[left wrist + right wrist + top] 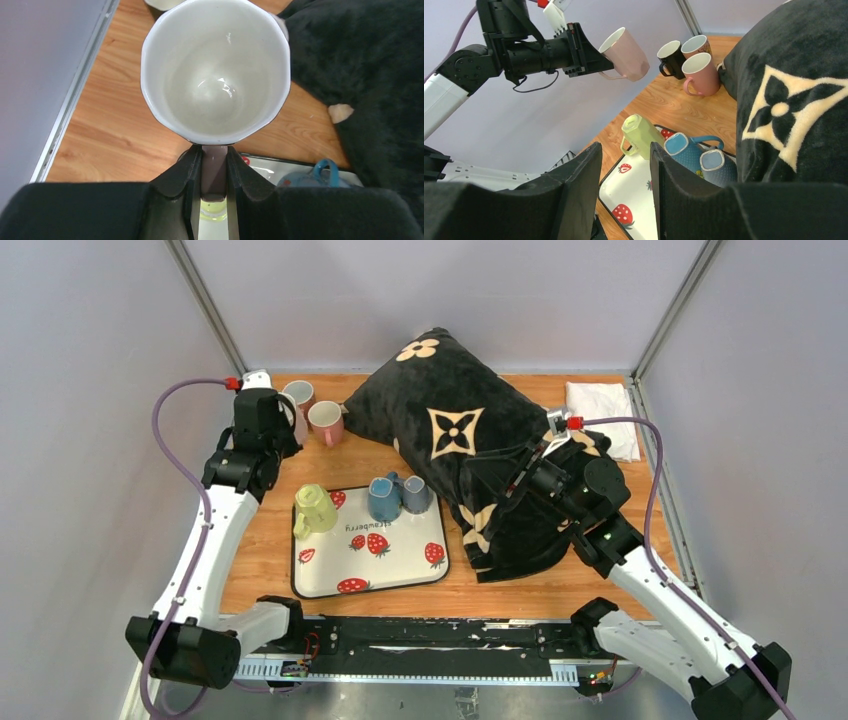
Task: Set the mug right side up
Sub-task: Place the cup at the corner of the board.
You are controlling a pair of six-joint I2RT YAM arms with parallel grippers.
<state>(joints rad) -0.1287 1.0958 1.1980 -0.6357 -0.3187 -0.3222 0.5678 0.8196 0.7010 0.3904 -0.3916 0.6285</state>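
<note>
Wooden table [115, 130], far left: left gripper [215, 165] pinches pink mug [215, 70] by handle, aloft, tilted. Level it, lower base-first near standing mugs [699, 72]. Right gripper [624, 160] parted, empty.

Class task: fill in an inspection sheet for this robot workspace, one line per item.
Surface: wooden tabletop, no spills seen.
Job's things: pale pink ceramic mug lifted by its handle, tilted; yellow-green mug and two blue mugs look base-up on the white strawberry-print tray.
Clutter: black plush cushion with cream flowers; folded white cloth; three upright mugs at back left.
Grippers: left gripper shut on the pink mug's handle; right gripper open, empty.
Cables: purple cables looped beside each arm.
Surroundings: grey walls, metal corner posts.
</note>
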